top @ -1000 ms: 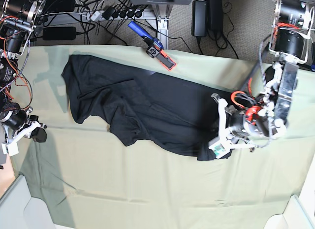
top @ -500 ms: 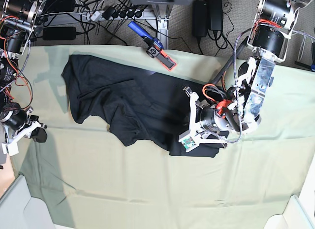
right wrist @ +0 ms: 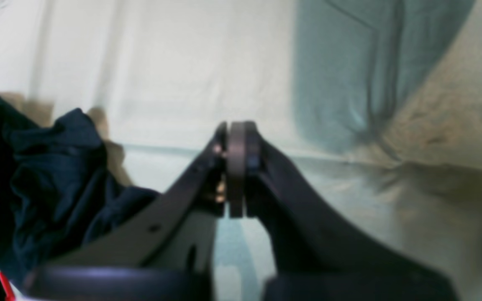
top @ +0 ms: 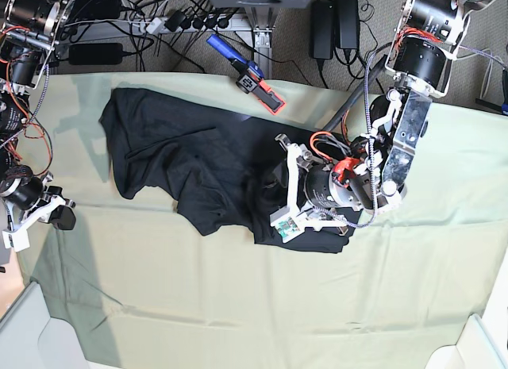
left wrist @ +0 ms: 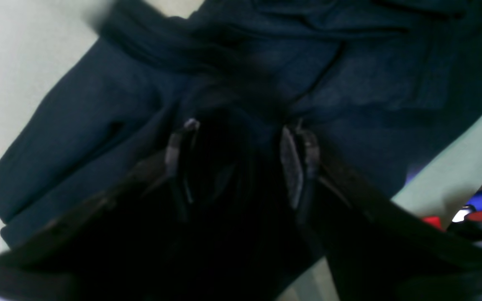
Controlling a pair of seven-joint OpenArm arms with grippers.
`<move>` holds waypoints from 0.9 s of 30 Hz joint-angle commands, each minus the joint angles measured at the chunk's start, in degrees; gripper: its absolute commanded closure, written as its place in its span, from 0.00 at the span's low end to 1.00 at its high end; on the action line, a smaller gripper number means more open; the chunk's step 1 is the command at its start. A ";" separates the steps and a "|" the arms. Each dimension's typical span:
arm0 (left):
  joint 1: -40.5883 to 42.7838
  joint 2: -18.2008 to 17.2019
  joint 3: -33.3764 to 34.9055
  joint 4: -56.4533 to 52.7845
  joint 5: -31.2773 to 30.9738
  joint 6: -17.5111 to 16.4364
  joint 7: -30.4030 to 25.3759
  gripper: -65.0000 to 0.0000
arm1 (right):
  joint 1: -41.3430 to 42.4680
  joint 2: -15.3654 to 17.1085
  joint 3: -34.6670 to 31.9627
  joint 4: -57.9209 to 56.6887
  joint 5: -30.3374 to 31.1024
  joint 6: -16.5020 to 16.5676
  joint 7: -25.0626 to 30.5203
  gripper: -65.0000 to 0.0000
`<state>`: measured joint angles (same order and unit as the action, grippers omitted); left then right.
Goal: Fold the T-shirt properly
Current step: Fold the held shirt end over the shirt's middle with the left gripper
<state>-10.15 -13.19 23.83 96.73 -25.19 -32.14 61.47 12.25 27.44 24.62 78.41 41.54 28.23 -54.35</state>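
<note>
The black T-shirt (top: 182, 155) lies rumpled across the pale green cloth (top: 238, 305), its right end folded back toward the middle. My left gripper (top: 279, 186) hovers low over that folded end. In the left wrist view the left gripper (left wrist: 237, 146) stands open, its fingers (left wrist: 295, 163) apart over dark T-shirt fabric (left wrist: 349, 75). My right gripper (top: 57, 212) rests at the table's left edge, away from the shirt. In the right wrist view the right gripper (right wrist: 237, 138) is shut on nothing above the cloth, with a bunch of T-shirt (right wrist: 36, 179) to its left.
A blue and orange tool (top: 250, 75) lies at the table's back edge, near the shirt. Cables and power bricks (top: 333, 24) sit behind the table. Grey bins stand at the front left corner (top: 24, 329) and front right corner (top: 476, 345).
My left arm has swept leftward, carrying the shirt's right end over onto the middle, and its jaws have opened. The right arm has stayed in place.
</note>
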 commanded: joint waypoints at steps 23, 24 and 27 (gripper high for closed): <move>-0.87 -3.56 -11.67 3.96 -9.49 -1.53 -2.60 0.49 | -5.99 2.91 5.40 0.79 2.56 3.48 -2.34 0.53; -0.74 -4.24 -11.78 3.61 -9.51 -1.55 -2.91 0.49 | -7.28 2.86 5.40 0.79 3.56 3.50 -2.58 0.53; 0.46 -5.68 -11.80 2.99 -9.11 -1.53 -3.87 0.49 | -11.08 2.84 5.38 0.81 7.82 3.54 -4.11 0.53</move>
<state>-8.64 -18.52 12.29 99.02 -33.69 -33.26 58.78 0.54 28.80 29.54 78.39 48.36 28.12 -59.16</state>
